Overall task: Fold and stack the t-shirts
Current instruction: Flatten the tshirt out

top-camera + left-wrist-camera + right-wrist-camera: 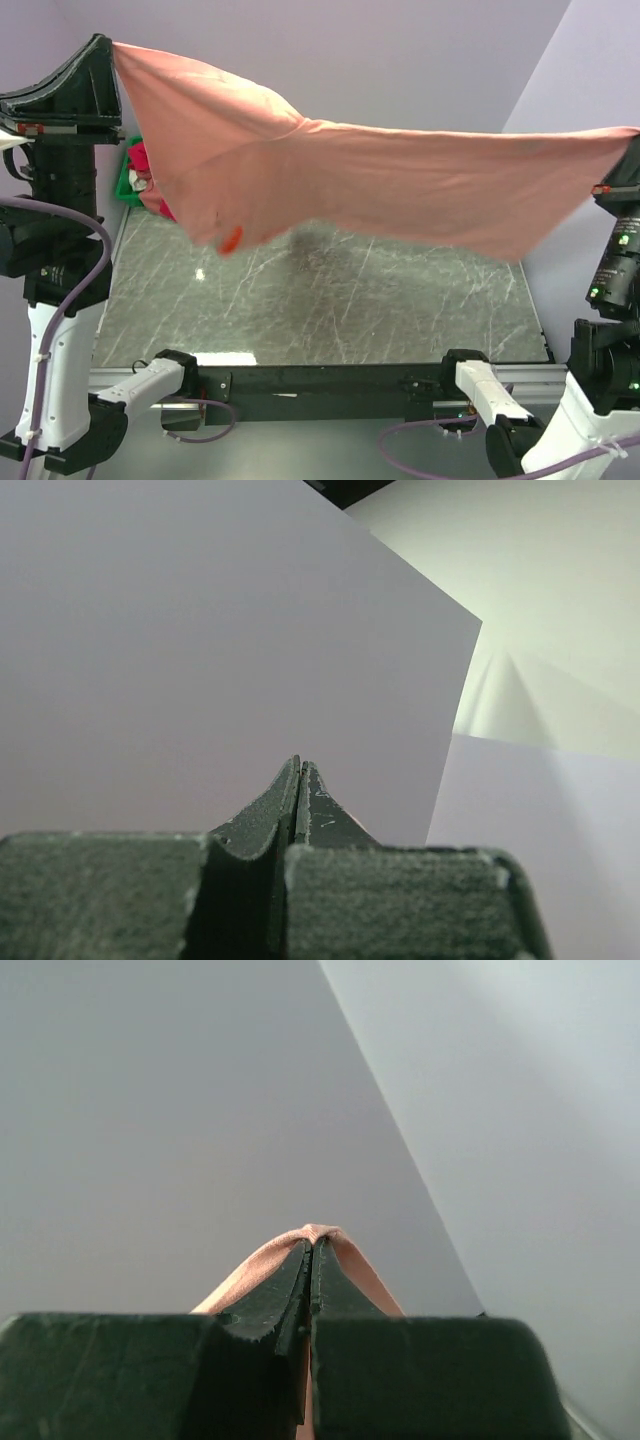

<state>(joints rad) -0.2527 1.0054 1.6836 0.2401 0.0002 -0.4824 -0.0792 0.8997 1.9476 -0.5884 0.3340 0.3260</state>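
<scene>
Left gripper, right gripper holding salmon t-shirt aloft, green bin half-hidden

green bin and crimson-pink t-shirts mostly hidden behind salmon t-shirt; right gripper cut off at top view's edge.

salmon t-shirt: 1 | green bin: 1 | left gripper, right gripper: 2

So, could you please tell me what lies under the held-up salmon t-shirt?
Below the salmon t-shirt, the grey marbled table is visible. Behind its drooping left part, a green bin with crimson cloth peeks out; the rest of the bin is covered.
</scene>
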